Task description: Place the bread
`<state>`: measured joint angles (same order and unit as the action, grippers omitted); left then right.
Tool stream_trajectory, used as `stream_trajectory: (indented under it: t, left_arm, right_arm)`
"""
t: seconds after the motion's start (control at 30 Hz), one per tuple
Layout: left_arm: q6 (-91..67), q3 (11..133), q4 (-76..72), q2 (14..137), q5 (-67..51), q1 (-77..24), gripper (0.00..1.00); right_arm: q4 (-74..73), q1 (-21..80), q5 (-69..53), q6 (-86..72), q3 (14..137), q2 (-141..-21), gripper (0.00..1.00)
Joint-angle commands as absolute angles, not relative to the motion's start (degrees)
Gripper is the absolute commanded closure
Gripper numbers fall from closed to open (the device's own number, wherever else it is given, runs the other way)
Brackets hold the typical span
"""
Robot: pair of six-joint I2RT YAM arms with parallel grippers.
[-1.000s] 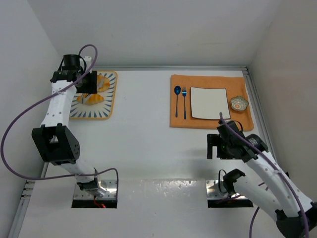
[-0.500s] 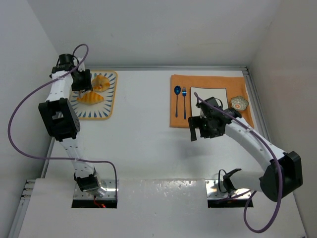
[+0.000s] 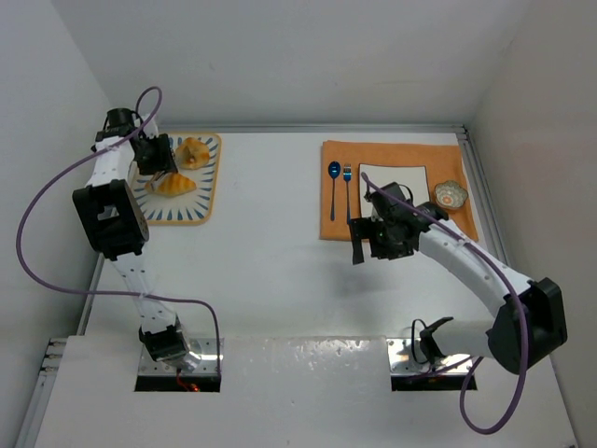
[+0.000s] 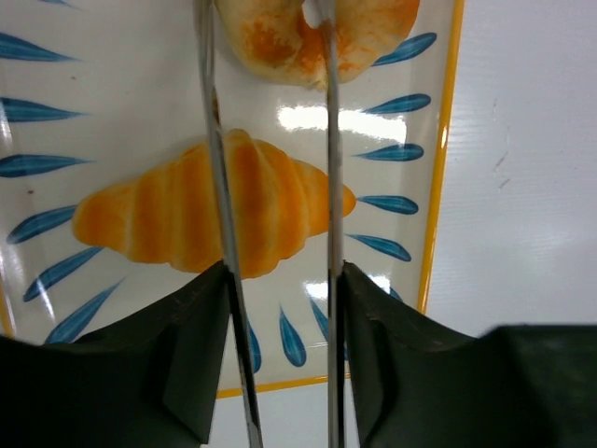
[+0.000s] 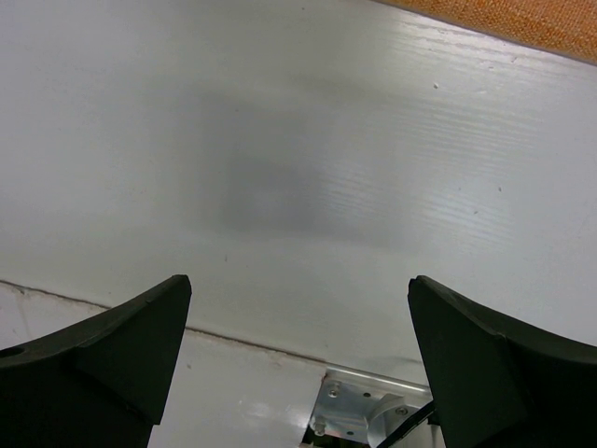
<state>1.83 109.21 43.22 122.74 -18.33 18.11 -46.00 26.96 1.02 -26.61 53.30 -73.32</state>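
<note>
The bread lies on a blue-patterned tray at the far left: a ridged croissant and a round bun behind it. My left gripper hovers over the tray, shut on thin metal tongs. The tong arms run across the croissant toward the bun, and their tips are out of frame. Whether they touch the bread I cannot tell. My right gripper is open over bare table, with nothing between its fingers.
An orange placemat at the back right carries a white square plate, a blue spoon, a fork and a small patterned bowl. The right arm reaches over the placemat's front edge. Side walls close in both flanks.
The right arm shifted left at the placemat's front edge. The left arm straightened along the left wall, its gripper shifting slightly left over the tray.
</note>
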Motion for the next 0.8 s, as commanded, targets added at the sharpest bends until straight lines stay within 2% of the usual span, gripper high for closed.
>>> stream_trajectory:
  t: [0.0,0.07,0.1,0.13,0.33,0.37,0.77]
  left_arm:
    - [1.3,108.6,41.0,122.2,-23.3,19.0,0.46]
    - [1.3,107.3,41.0,122.2,-22.7,19.0,0.54]
    - [1.3,107.3,41.0,122.2,-22.2,19.0,0.54]
    - [1.3,106.8,41.0,122.2,-21.5,19.0,0.63]
    - [1.3,106.3,41.0,122.7,-21.0,19.0,0.90]
    - [1.3,106.3,41.0,122.0,-21.0,19.0,0.98]
    - [0.0,110.1,41.0,110.8,-21.8,18.4,1.00]
  right_arm:
    - [-47.0,27.5,1.7,-27.8,56.1,-74.3,0.00]
    - [-47.2,28.0,2.0,-27.9,56.3,-74.4,0.00]
    - [-47.2,28.0,2.1,-27.9,56.3,-74.3,0.00]
    - [-47.5,28.2,2.2,-28.2,56.1,-74.2,0.00]
    - [-47.9,29.0,3.1,-28.7,54.3,-72.5,0.00]
    - [-47.7,28.9,3.1,-28.9,54.1,-72.3,0.00]
    - [-45.7,26.2,3.2,-31.6,47.8,-65.7,0.00]
